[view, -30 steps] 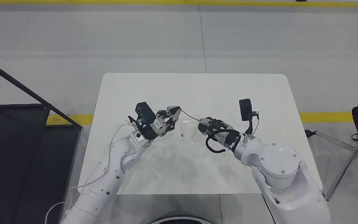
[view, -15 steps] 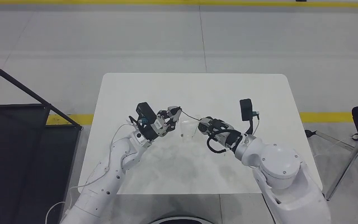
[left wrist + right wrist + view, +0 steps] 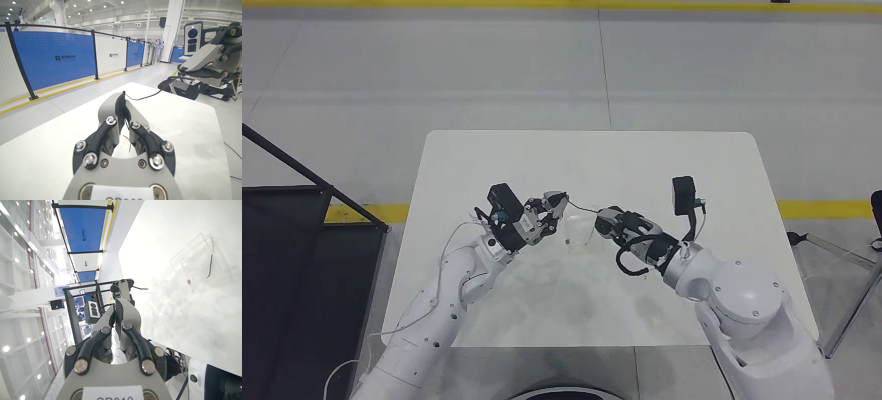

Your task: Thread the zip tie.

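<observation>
Nudging closer together, left gripper [image 3: 555, 203] and right gripper [image 3: 603, 220] are both staying clamped on the zip tie [image 3: 582, 208] strung between them.

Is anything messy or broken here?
Nothing is broken or spilled. The white table looks a bit dirty: cloudy grey smudges and tiny specks lie by the clear tray. The zip tie runs unbroken from the left gripper to the right gripper.
</observation>
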`<move>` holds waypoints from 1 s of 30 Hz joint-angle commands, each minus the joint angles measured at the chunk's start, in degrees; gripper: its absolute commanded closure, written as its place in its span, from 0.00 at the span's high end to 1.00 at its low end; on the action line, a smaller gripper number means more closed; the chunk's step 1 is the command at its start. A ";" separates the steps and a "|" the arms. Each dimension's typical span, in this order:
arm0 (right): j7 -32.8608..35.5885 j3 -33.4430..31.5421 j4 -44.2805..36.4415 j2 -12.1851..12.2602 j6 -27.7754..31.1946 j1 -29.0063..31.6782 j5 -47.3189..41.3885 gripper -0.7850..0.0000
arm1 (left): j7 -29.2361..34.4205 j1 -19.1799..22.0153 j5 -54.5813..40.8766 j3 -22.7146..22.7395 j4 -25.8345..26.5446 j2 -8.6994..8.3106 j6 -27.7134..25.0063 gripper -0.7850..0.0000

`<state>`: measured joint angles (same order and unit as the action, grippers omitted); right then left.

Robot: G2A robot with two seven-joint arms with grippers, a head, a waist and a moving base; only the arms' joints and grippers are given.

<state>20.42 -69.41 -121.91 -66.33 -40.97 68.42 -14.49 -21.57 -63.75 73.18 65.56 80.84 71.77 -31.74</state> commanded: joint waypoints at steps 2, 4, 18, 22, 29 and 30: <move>-0.55 -0.11 -0.01 -0.09 1.24 0.27 -0.45 0.00 | 0.12 0.02 -0.02 -0.08 -0.06 0.02 -0.05 0.00; -1.37 -0.20 0.07 -0.19 2.70 0.64 -0.77 0.00 | 0.19 0.06 0.05 -0.16 -0.10 0.04 -0.14 0.00; -2.91 -0.41 -0.09 -0.46 9.11 2.90 -1.03 0.00 | 0.63 0.10 0.30 -0.53 -0.28 0.09 -0.60 0.00; -3.07 -0.49 -0.01 -0.54 10.04 3.28 -1.15 0.00 | 0.78 0.26 0.35 -0.68 -0.51 0.13 -0.71 0.00; -3.01 -0.32 0.30 -0.65 9.24 2.90 -0.91 0.00 | 0.34 0.46 -0.23 -0.56 -0.76 0.20 -0.49 0.00; -3.03 -0.33 0.31 -0.67 9.14 2.87 -0.88 0.00 | 0.24 0.45 -0.31 -0.50 -0.78 0.20 -0.41 0.00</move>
<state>17.39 -69.74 -121.60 -66.99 -31.70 71.33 -15.41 -21.22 -63.29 72.96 65.00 80.06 71.97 -32.22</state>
